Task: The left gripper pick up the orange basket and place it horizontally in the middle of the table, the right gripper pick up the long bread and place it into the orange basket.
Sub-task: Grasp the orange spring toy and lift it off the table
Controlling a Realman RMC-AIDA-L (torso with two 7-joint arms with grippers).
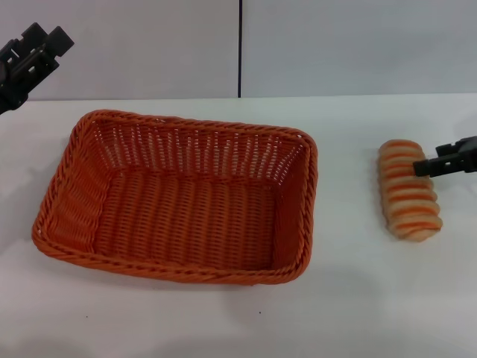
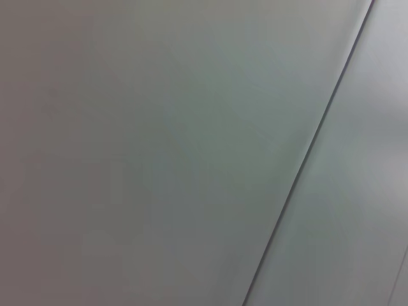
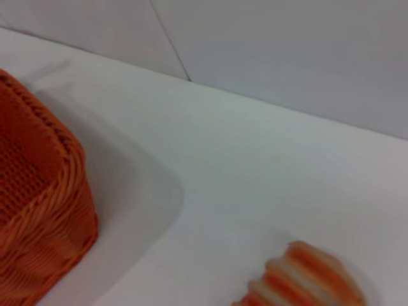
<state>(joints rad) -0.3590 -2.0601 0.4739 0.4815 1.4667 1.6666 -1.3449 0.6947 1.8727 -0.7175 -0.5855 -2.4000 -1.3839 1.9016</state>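
Observation:
The orange basket [image 1: 179, 198] lies lengthwise on the white table [image 1: 223, 321], left of centre, with nothing in it. Its corner [image 3: 38, 210] also shows in the right wrist view. To its right lies the long bread [image 1: 408, 191], pale with orange stripes, pointing front to back; one end of it [image 3: 306, 280] appears in the right wrist view. My right gripper [image 1: 436, 160] reaches in from the right edge, open, its fingertips at the bread's far right side. Raised at the far left, above the table's back edge, my left gripper [image 1: 41, 41] is open and holds nothing.
A grey wall with a dark vertical seam [image 1: 240, 48] rises behind the table. The left wrist view holds only that wall and seam [image 2: 312, 153]. Bare tabletop lies between basket and bread and along the front.

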